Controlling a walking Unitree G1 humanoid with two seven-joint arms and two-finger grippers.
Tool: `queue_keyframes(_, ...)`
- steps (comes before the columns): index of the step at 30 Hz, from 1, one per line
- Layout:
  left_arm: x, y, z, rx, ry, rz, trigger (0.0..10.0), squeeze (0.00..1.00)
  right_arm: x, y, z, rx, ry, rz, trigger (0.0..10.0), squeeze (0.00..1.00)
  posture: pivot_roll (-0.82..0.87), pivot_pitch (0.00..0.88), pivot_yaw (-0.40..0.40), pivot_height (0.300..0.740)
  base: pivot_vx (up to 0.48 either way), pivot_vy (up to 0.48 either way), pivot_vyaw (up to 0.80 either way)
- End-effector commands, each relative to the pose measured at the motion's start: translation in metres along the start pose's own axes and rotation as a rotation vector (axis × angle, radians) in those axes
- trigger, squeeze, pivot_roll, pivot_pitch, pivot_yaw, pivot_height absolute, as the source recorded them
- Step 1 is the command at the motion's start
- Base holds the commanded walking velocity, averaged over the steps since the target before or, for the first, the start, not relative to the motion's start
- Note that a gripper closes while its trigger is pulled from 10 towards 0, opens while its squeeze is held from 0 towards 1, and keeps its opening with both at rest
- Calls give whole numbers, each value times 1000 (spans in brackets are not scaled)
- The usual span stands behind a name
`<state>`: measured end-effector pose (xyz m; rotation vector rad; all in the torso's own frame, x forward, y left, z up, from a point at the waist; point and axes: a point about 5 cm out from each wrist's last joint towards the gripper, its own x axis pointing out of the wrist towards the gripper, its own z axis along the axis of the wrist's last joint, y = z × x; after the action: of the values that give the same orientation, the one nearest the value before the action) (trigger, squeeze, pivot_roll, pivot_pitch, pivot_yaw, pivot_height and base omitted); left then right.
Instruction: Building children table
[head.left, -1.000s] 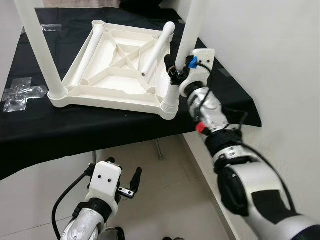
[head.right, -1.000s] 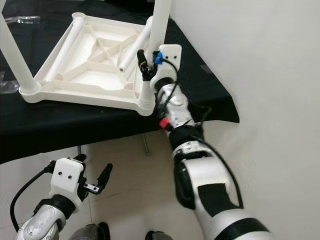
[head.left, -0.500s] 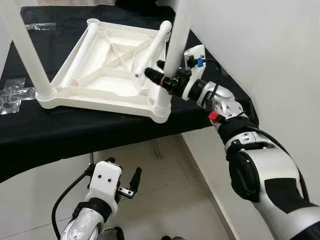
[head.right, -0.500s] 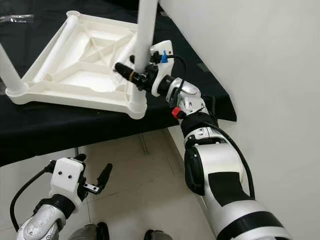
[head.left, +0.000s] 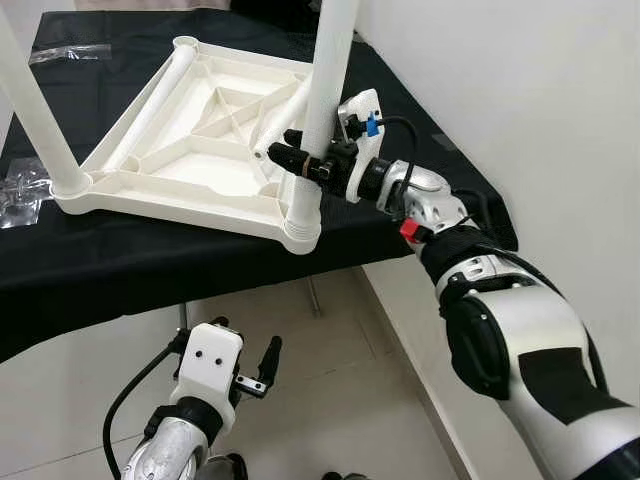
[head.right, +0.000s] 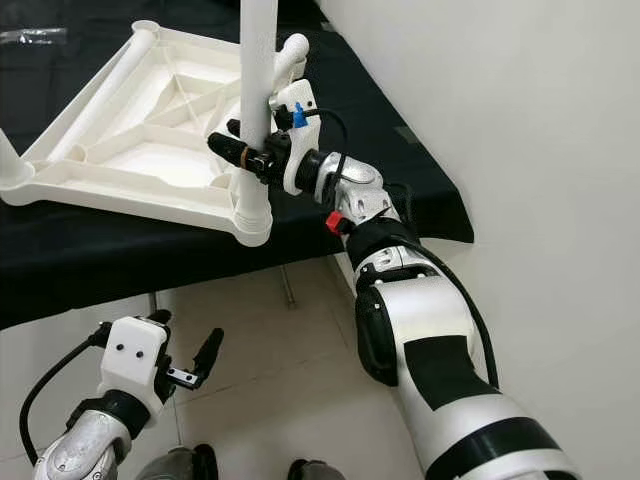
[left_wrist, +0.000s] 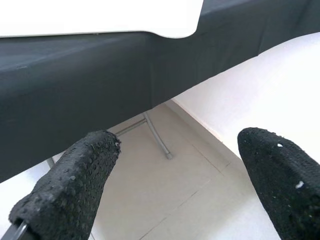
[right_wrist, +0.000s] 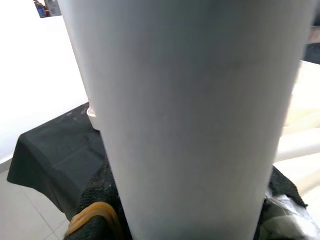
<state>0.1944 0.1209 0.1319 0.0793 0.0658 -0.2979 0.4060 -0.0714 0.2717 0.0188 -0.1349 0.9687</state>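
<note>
Nearest the camera, the left gripper hangs low over the tiled floor, fingers spread wide with nothing between them; the left wrist view looks past both black pads at the floor and a metal leg of the surface. There is open floor beneath and in front of the surface, bounded on the right by a white wall.

The surface is draped in a black cloth whose front edge hangs down. The white plastic tabletop lies upside down on it, ribbed underside up, its near right corner just at the front edge of the cloth.

A white table leg stands upright in that near right corner socket. The right gripper reaches in from the right, forearm roughly level and wrist bent toward the leg, fingers clamped around the leg well above the socket.

A second leg stands at the near left corner. A loose leg lies across the underside behind. Clear plastic wrapping lies at the left edge.
</note>
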Motion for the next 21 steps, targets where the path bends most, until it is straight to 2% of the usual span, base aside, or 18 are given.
queue_keyframes(1, -2, -3, -2, -8, 16, -9, 10000, 0, -3, -6, -5, 37, 4, -108, 0, 0, 152, 197, -152, 740, 0, 0, 0)
queue_keyframes(2, -1, -4, -2, -8, 17, -11, 10000, 0, -5, -10, -8, 46, 2, -171, 0, 0, 151, 193, -151, 740, 0, 0, 0)
queue_keyframes(3, -1, -4, -2, -8, 17, -11, 10000, 0, -5, -10, -8, 46, 2, -171, 0, 0, 151, 193, -151, 740, 0, 0, 0)
queue_keyframes(4, -1, -4, -2, -9, 15, -12, 10000, 0, -7, -13, -9, 20, -1, -236, 0, 0, 156, 179, -146, 740, 0, 0, 0)
queue_keyframes(5, -1, -4, -2, -9, 15, -12, 10000, 0, -7, -13, -9, 20, -1, -236, 0, 0, 156, 179, -146, 740, 0, 0, 0)
queue_keyframes(8, -3, -6, -4, -8, 19, -19, 10000, 0, -21, -29, -28, -12, 35, -678, 0, 0, 160, 163, -141, 740, 0, 0, 0)
queue_keyframes(9, -3, -6, -4, -8, 19, -19, 10000, 0, -21, -29, -28, -12, 35, -678, 0, 0, 160, 163, -141, 740, 0, 0, 0)
queue_keyframes(10, -3, -6, -5, -8, 21, -20, 10000, 0, -27, -33, -34, -13, 49, -816, 0, 0, 155, 154, -137, 740, 0, 0, 0)
queue_keyframes(11, -3, -6, -5, -8, 21, -20, 10000, 0, -27, -33, -34, -13, 49, -816, 0, 0, 155, 154, -137, 740, 0, 0, 0)
queue_keyframes(12, -3, -6, -5, -7, 23, -23, 10000, 0, -30, -33, -41, 1, 52, -949, 0, 0, 153, 151, -137, 740, 0, 0, 0)
queue_keyframes(13, -3, -6, -6, -7, 24, -26, 10000, 0, -30, -28, -46, 29, 41, -1043, 0, 0, 155, 143, -141, 740, 0, 0, 0)
queue_keyframes(14, -3, -6, -6, -7, 24, -26, 10000, 0, -30, -28, -46, 29, 41, -1043, 0, 0, 155, 143, -141, 740, 0, 0, 0)
queue_keyframes(15, -3, -6, -6, -6, 24, -28, 10000, 0, -25, -21, -49, 47, 18, -1112, 0, 0, 156, 143, -138, 740, 0, 0, 0)
queue_keyframes(16, -3, -6, -6, -6, 24, -28, 10000, 0, -25, -21, -49, 47, 18, -1112, 0, 0, 156, 143, -138, 740, 0, 0, 0)
queue_keyframes(17, -3, -6, -6, -3, 25, -31, 10000, 0, -12, -5, -48, 77, -4, -1161, 0, 0, 151, 151, -140, 740, 0, 0, 0)
queue_keyframes(19, -3, -6, -6, -1, 26, -32, 10000, 0, -7, 0, -48, 79, -5, -1166, 0, 0, 151, 151, -140, 740, 0, 0, 0)
queue_keyframes(20, -2, -6, -6, -1, 26, -31, 10000, 0, 0, 6, -46, 84, -21, -1152, 9569, 0, 153, 150, -141, 740, 0, 0, 0)
queue_keyframes(21, -2, -6, -6, -1, 26, -31, 10000, 0, 0, 6, -46, 84, -21, -1152, 9569, 0, 153, 150, -141, 740, 0, 0, 0)
